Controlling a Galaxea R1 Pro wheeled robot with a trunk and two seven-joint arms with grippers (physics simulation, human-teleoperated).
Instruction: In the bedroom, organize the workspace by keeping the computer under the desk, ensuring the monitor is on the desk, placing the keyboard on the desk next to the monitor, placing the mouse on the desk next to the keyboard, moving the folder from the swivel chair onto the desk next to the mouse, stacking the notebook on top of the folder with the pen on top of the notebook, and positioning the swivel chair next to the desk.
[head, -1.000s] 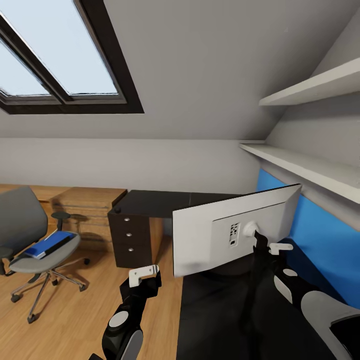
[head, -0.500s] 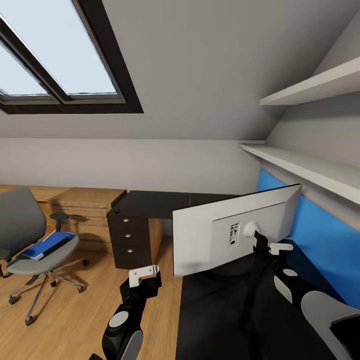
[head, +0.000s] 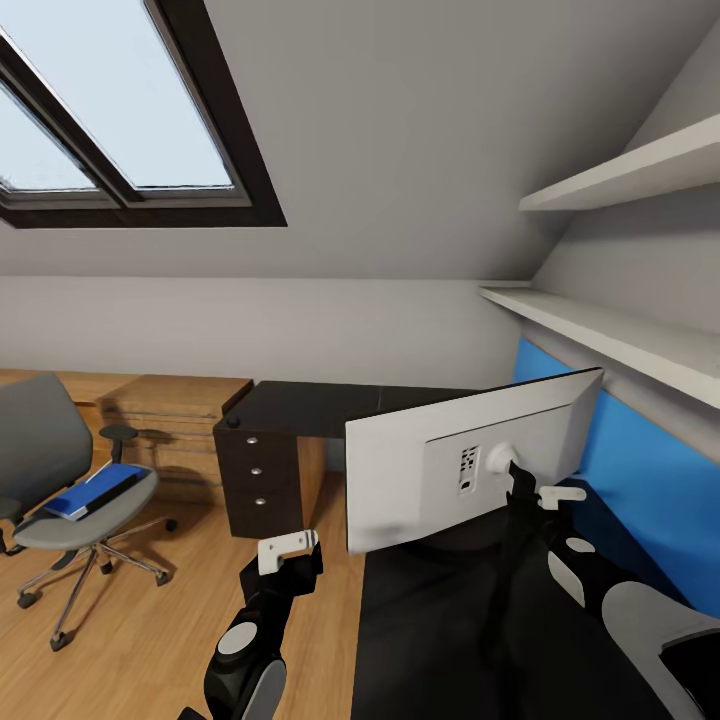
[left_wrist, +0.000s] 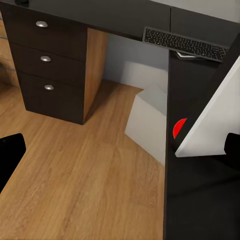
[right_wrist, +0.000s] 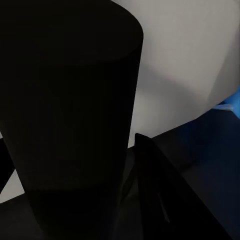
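Pale grey-white, the back of the monitor (head: 470, 465) faces the head camera; its long axis runs from about eight o'clock up to two o'clock, the far end nearest the blue wall panel (head: 640, 480). It stands above the black desk (head: 300, 405), its thin stand (head: 515, 540) dropping toward six o'clock. The right gripper (head: 545, 495) sits against that stand just below the screen's hub; in the right wrist view a dark column (right_wrist: 70, 115) crowds the lens, so whether the fingers clamp it I cannot tell for sure. The left gripper (head: 288, 548) hangs at seven o'clock of the screen over the wood floor (head: 150, 640), holding nothing, its tips spread wide at the edges of the left wrist view. That view also shows the keyboard (left_wrist: 185, 44) lying on the desk, long axis along the desk's edge. At nine o'clock, well apart, the swivel chair (head: 40, 450) carries the folder (head: 95, 490) on its seat, beside a light wood cabinet (head: 175, 415).
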